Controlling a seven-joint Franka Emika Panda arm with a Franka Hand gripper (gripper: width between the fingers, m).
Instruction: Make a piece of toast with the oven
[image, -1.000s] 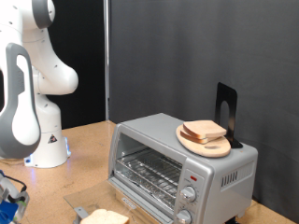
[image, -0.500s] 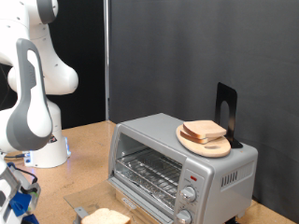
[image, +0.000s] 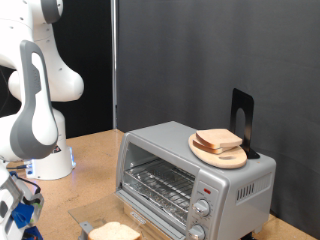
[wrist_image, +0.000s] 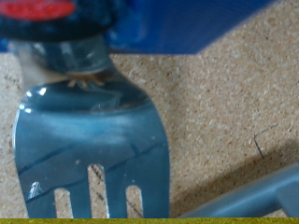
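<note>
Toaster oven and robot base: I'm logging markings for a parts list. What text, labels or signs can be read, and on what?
None can be read.
Robot base: a small triangular warning sign, too small to read.
Toaster oven: marks around the knobs, too blurred to read.

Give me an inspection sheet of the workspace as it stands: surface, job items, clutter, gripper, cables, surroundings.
Surface: tan particle-board table.
Job's things: oven at the exterior view's right, door open, wire rack inside bare. One piece of toast lies on the lowered door at the bottom edge. Other bread slices sit on a wooden plate on the oven's top.
Clutter: black stand behind the plate.
Gripper: gripper low at the exterior view's bottom-left corner; the wrist view shows a metal spatula close below the hand, over the board.
Cables: some near the robot base, at the exterior view's left.
Surroundings: dark curtain behind; black background at the left.
</note>
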